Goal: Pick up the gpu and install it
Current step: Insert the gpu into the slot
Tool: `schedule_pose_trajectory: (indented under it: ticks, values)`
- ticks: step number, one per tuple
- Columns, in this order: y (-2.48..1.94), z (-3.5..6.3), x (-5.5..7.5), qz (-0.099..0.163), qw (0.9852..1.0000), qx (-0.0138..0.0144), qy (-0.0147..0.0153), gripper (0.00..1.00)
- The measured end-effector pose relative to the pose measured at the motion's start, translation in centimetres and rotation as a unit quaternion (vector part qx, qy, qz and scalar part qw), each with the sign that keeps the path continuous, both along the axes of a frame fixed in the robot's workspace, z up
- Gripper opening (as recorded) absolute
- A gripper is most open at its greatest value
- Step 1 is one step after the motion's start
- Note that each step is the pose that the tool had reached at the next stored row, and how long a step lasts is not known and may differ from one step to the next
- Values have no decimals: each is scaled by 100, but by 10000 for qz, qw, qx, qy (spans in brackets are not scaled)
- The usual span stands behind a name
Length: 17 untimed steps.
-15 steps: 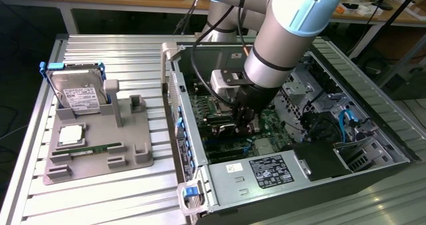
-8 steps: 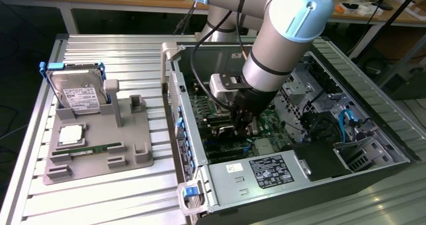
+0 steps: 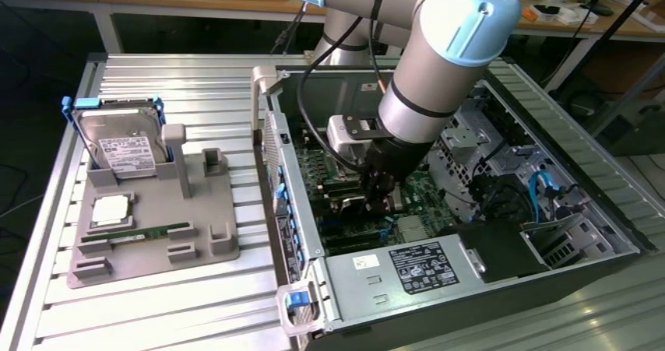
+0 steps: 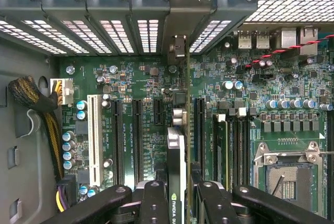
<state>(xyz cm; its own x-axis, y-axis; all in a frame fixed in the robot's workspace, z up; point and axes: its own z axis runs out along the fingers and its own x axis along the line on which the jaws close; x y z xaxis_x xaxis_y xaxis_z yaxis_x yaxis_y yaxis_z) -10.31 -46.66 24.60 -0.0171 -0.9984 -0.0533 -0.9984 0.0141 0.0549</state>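
Note:
My gripper point(image 3: 381, 189) reaches down inside the open computer case point(image 3: 613, 211), over the green motherboard point(image 3: 416, 187). It is shut on the gpu point(image 4: 176, 148), a thin black card seen edge-on between the two black fingers point(image 4: 155, 200). The card stands upright over the motherboard point(image 4: 141, 78), between two black expansion slots point(image 4: 136, 135). Its silver bracket end point(image 4: 178, 46) points at the vented rear slot covers point(image 4: 117, 31). I cannot tell whether the card's edge touches a slot.
A white slot point(image 4: 95, 135) and a bundle of cables point(image 4: 36, 98) lie to one side, an empty processor socket point(image 4: 289, 174) to the other. Outside the case, a grey holder point(image 3: 156, 242) carries a hard drive point(image 3: 124, 145), a chip point(image 3: 112, 209) and a memory stick point(image 3: 146, 233).

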Motion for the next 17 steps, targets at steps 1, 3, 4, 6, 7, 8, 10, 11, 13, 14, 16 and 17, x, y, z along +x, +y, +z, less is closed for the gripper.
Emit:
schedule_pose_trajectory:
  ticks: [1,3,4,6,7,8,10,11,13,14,16,17]
  values:
    - [0,0,0,0,10000,0,0,27]
    - [0,0,0,0,10000,0,0,27]
    - [0,0,0,0,10000,0,0,27]
    - [0,0,0,0,10000,0,0,27]
    - [0,0,0,0,10000,1,0,27]
    - [4,-15,1,-1,10000,19,-9,28]
    - [1,-5,0,-1,10000,5,-3,33]
    - [0,1,0,0,10000,-1,1,33]
    - [0,-2,0,0,10000,2,-1,40]
    - [0,1,0,0,10000,-1,0,40]
    - [0,0,0,0,10000,0,0,40]
    - [0,0,0,0,10000,0,0,40]
